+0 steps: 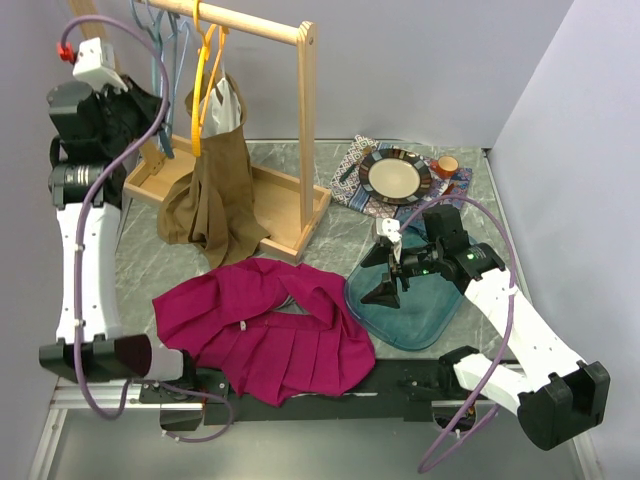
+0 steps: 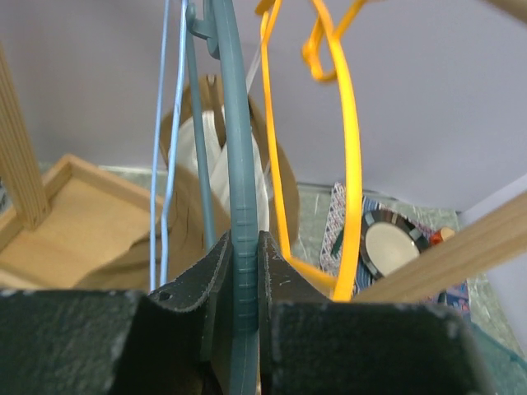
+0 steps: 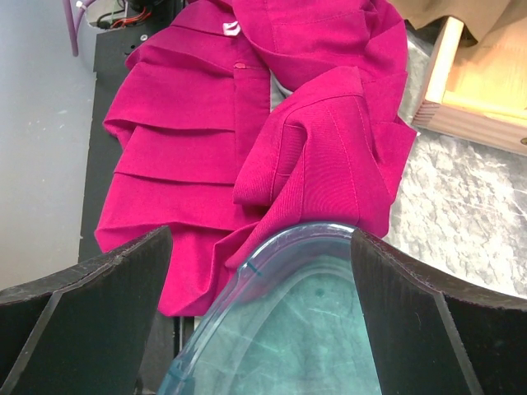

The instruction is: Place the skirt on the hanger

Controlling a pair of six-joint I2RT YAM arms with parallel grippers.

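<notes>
The left tool (image 2: 245,251) was up at the wooden rack (image 1: 305,120) in the upper left of the top view. Its jaws were closed on the lower bar of a grey-blue hanger (image 2: 235,164), which ran straight up between the pads in the left wrist view. That grip looked chosen to take a free hanger off the rail, since the task needed one. The orange hanger (image 1: 205,70) beside it hung empty in front of a brown garment (image 1: 215,190) and was left alone.

The skirt (image 1: 265,330), magenta and pleated, lay crumpled on the worktop (image 1: 330,240) at the lower centre of the top view. It was close to the rack's base and no tool held it. Its right-hand fold touched the rim of a teal tray (image 1: 410,310).

The right tool (image 3: 262,240) hung just above that tray with its jaws wide apart and nothing between them, facing the skirt's near fold. It seemed parked there in readiness to lift the cloth once the hanger came down. A plate (image 1: 395,175) sat at the upper right, out of the way. I judged the task to be at an early stage: hanger gripped, skirt not yet lifted. The likely snag was the neighbouring hangers crowding the gripped one on the rail.
</notes>
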